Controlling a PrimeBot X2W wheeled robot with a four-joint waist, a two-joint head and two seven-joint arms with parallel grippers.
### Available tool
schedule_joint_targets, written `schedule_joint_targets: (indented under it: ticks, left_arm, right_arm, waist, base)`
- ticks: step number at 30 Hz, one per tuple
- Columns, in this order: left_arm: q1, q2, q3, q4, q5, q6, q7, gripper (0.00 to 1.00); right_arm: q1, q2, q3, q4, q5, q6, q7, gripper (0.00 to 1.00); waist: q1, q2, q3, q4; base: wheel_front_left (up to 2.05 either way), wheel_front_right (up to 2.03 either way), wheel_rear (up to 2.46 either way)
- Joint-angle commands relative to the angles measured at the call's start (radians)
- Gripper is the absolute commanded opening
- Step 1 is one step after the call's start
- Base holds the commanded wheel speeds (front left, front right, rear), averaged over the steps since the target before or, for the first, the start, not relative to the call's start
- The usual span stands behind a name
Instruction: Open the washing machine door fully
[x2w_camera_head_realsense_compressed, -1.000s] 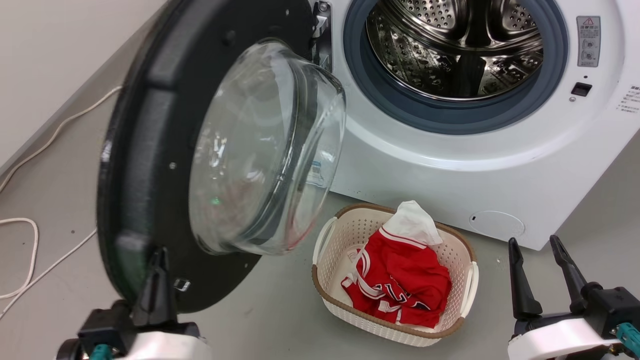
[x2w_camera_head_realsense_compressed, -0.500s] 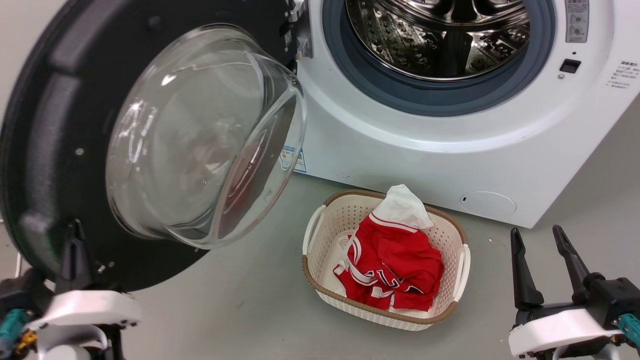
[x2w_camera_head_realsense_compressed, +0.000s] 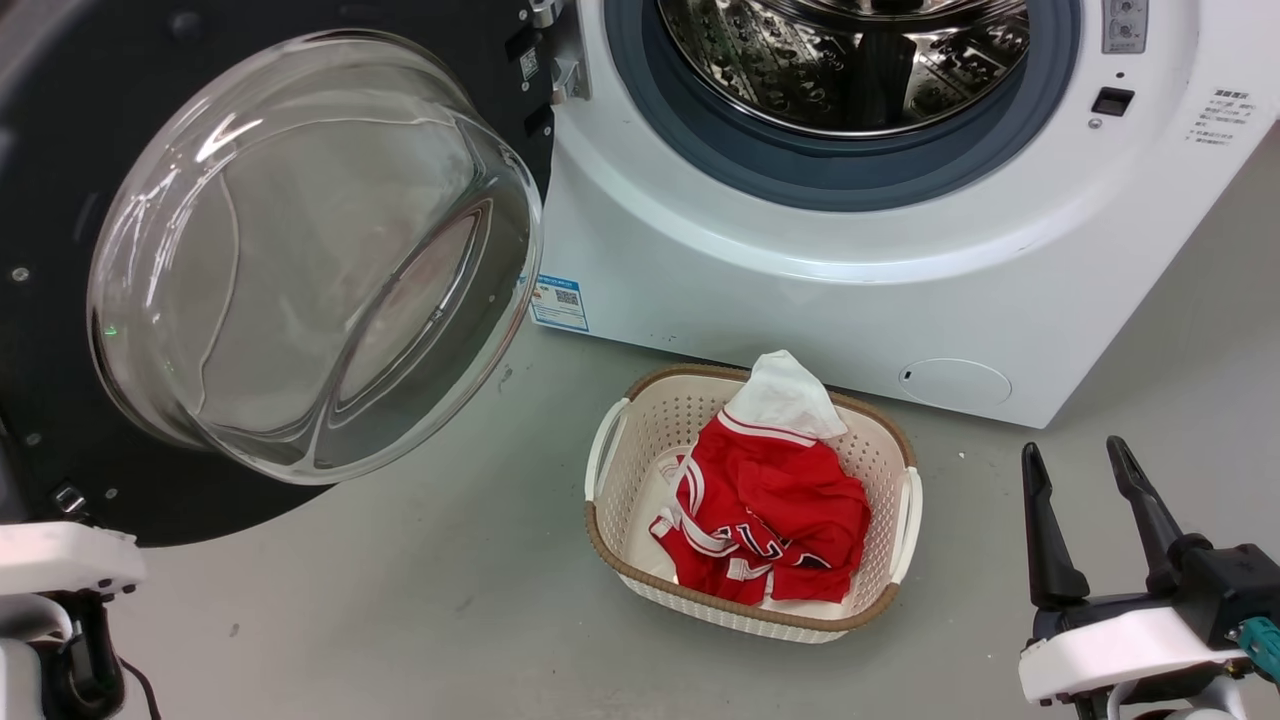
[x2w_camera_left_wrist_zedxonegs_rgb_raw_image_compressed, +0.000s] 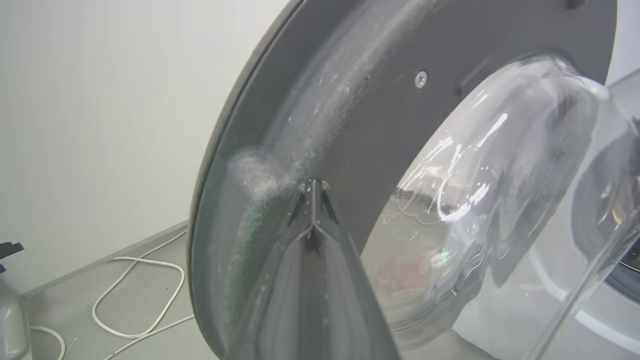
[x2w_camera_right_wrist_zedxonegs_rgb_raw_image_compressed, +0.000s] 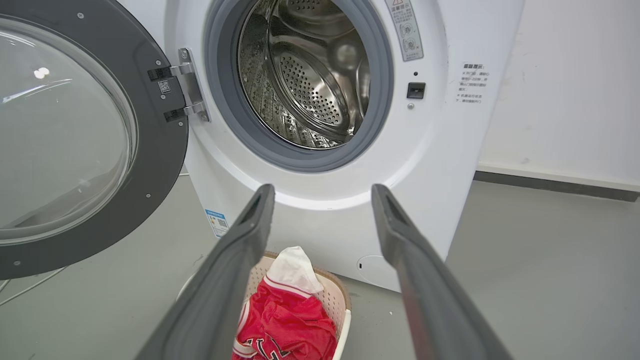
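Standing with its mouth uncovered, the washing machine (x2w_camera_head_realsense_compressed: 800, 300) shows its steel drum (x2w_camera_head_realsense_compressed: 850, 60) and grey gasket (x2w_camera_head_realsense_compressed: 830, 180) free of anything in front. The washing machine door (x2w_camera_head_realsense_compressed: 50, 420) hangs from the hinge (x2w_camera_right_wrist_zedxonegs_rgb_raw_image_compressed: 187, 85) on the machine's left side, swung well out past the front panel, its inner face and domed glass bowl (x2w_camera_head_realsense_compressed: 300, 260) turned toward the head camera. A second ago the door stood far more edge-on and the bowl hid the blue label (x2w_camera_head_realsense_compressed: 560, 302); now the label sits in plain sight beside the bowl. The head camera has also shifted, but the door's angle to the machine has plainly widened. I judge the task nearly done, with perhaps a last bit of swing left before the hinge stops. On the floor just in front of the machine sits the beige laundry basket (x2w_camera_head_realsense_compressed: 640, 440) holding a red and white garment (x2w_camera_head_realsense_compressed: 780, 520), apart from the door's sweep. The left gripper (x2w_camera_left_wrist_zedxonegs_rgb_raw_image_compressed: 313, 187) has its jaws pressed together on nothing, the tip laid against the dark inner ring of the door, apparently pushing it outward. The right gripper (x2w_camera_head_realsense_compressed: 1072, 452) hovers off to the side above the floor, jaws spread and empty. A white cable (x2w_camera_left_wrist_zedxonegs_rgb_raw_image_compressed: 140, 295) loops on the floor behind the door, near the wall.
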Motion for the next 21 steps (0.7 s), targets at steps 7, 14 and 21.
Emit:
schedule_joint_targets:
  ticks: [7,14,21]
  left_arm:
    - [-0.009,-0.022,0.067,0.016,0.036,-0.014,-0.002,0.00]
    - [0.072,-0.093,0.077,-0.086,0.143,-0.017,-0.002,0.00]
    - [0.145,-0.190,0.003,-0.209,0.250,-0.038,-0.002,0.00]
  right_arm:
    - [-0.016,0.002,0.002,0.006,0.006,-0.001,-0.007,1.00]
    - [-0.008,0.002,0.004,0.010,0.008,-0.001,-0.011,1.00]
    - [-0.012,0.002,0.008,0.019,0.013,-0.001,-0.015,1.00]
  waist:
    - [-0.0001,0.0000,-0.008,-0.016]
    - [-0.0001,0.0000,-0.019,-0.033]
    - [-0.0001,0.0000,-0.033,-0.053]
  base:
    - [0.00,0.00,0.00]
    - [0.00,0.00,0.00]
    - [0.00,0.00,0.00]
